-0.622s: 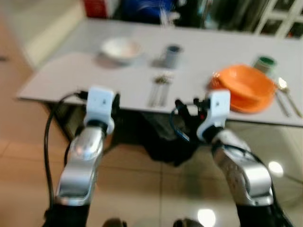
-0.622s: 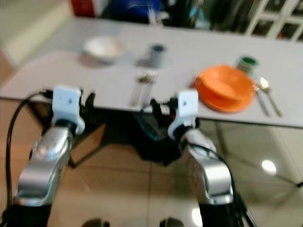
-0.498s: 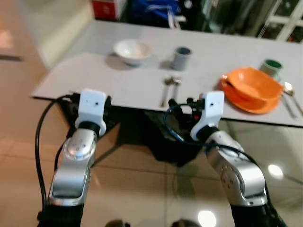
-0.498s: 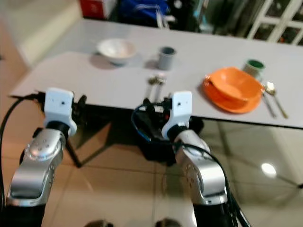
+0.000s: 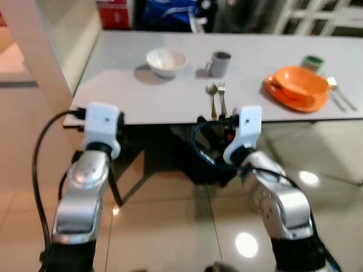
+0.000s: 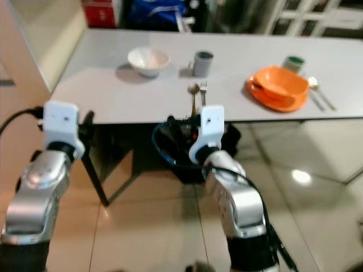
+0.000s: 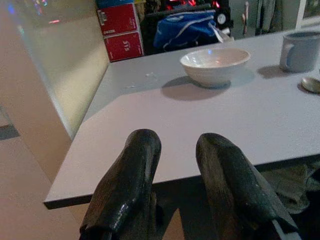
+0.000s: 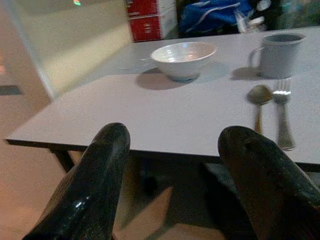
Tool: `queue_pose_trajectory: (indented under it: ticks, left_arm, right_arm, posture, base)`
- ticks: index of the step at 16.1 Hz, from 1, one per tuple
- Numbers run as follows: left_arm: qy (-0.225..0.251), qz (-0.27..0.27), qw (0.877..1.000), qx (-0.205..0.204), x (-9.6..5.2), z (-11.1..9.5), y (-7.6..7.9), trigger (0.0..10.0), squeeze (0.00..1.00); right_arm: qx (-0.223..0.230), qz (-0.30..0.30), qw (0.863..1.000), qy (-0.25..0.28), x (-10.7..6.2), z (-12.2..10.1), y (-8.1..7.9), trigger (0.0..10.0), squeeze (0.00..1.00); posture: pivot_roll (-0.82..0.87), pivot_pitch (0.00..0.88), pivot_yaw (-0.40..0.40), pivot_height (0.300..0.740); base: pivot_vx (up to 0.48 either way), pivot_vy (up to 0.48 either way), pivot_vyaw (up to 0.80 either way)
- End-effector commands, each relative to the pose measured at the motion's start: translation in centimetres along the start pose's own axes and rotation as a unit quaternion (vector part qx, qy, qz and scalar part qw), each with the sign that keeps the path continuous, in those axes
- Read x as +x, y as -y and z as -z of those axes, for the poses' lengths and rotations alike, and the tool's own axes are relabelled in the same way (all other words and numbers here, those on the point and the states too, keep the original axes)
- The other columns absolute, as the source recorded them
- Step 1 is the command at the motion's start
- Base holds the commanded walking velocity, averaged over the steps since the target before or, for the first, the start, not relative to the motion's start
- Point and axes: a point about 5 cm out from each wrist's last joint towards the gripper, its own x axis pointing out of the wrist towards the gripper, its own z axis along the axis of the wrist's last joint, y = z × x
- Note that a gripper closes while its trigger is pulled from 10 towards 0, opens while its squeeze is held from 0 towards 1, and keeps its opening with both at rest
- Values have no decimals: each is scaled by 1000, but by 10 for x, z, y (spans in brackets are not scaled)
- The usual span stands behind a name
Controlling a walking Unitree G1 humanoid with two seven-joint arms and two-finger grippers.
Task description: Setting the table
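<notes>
Backing away from table: both grippers are riding empty at the near edge.

The table is lying just ahead of both grippers, at about their height. The orange plate and bowl are sitting well off to the right gripper's right. The white bowl is standing ahead, between the two grippers' lines, and the grey mug roughly in line with the right gripper. The spoon and fork are lying just ahead of the right gripper, whose fingers are spread wide, probably ready for cutlery. The left gripper is holding a narrower gap, carrying nothing.
</notes>
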Motion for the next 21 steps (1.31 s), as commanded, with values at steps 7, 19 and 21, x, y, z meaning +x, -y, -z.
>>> queue_pose_trajectory:
  ticks: [7, 19, 21]
  left_arm:
    - [-5, -9, 999, -52, -4, -7, -3, 10000, 1000]
    - [12, -16, 999, -32, 4, -23, -5, 10000, 0]
    - [12, -21, 999, -39, 4, -24, -5, 10000, 0]
  right_arm:
    - [17, 34, 999, 27, 6, -9, 12, 10000, 1000]
    - [14, 27, 998, 47, 13, -18, 8, 10000, 1000]
    - [5, 29, 999, 41, 14, -17, 8, 10000, 565]
  posture:
    - [0, 48, -49, 740]
    - [8, 63, -54, 740]
    - [7, 63, -52, 740]
  base:
    - [0, 480, 0]
    - [0, 480, 0]
    - [0, 480, 0]
